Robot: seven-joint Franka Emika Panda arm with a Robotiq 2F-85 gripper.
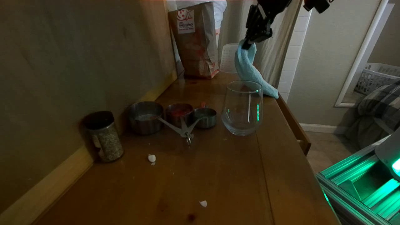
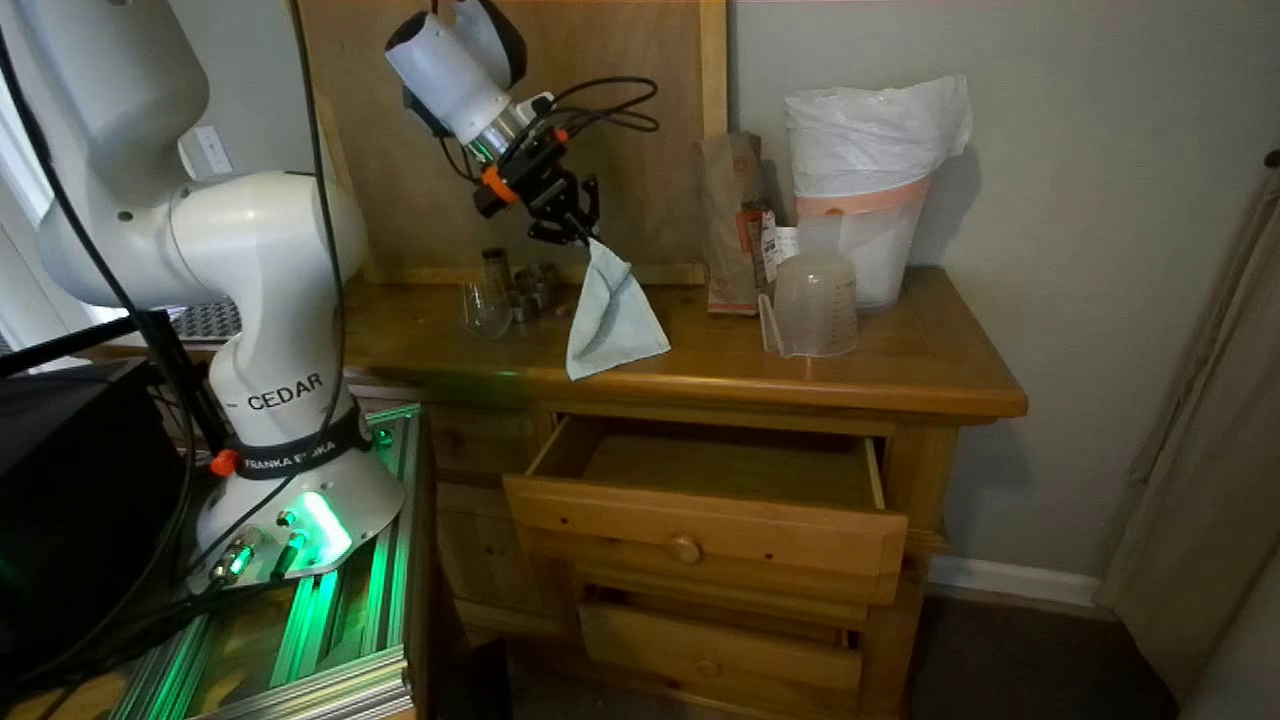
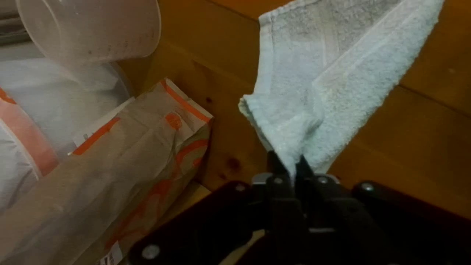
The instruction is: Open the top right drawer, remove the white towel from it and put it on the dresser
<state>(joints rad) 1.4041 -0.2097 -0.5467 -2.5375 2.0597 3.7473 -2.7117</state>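
Pinched between the black fingertips of my gripper (image 3: 290, 165) is one corner of the white towel (image 3: 331, 81). The pale bluish cloth (image 2: 612, 325) hangs down over the front part of the dresser (image 2: 920, 365). In an exterior view the gripper (image 1: 247, 45) is above the brown wooden top, and the towel's (image 1: 250, 70) lower end slants out to the front edge. Whether that end touches the wood, I cannot tell. The top right drawer (image 2: 620, 508) is pulled out, with its bare wooden inside showing; its side (image 1: 292, 125) juts past the dresser's edge.
A clear plastic pitcher (image 2: 818, 305), a paper bag (image 2: 730, 225) and a white-lined bin (image 2: 875, 200) stand toward the far end. A stemless glass (image 1: 242, 109), metal measuring cups (image 1: 145, 118) and a spice jar (image 1: 104, 137) stand on the top. A lower drawer (image 2: 720, 665) is slightly out.
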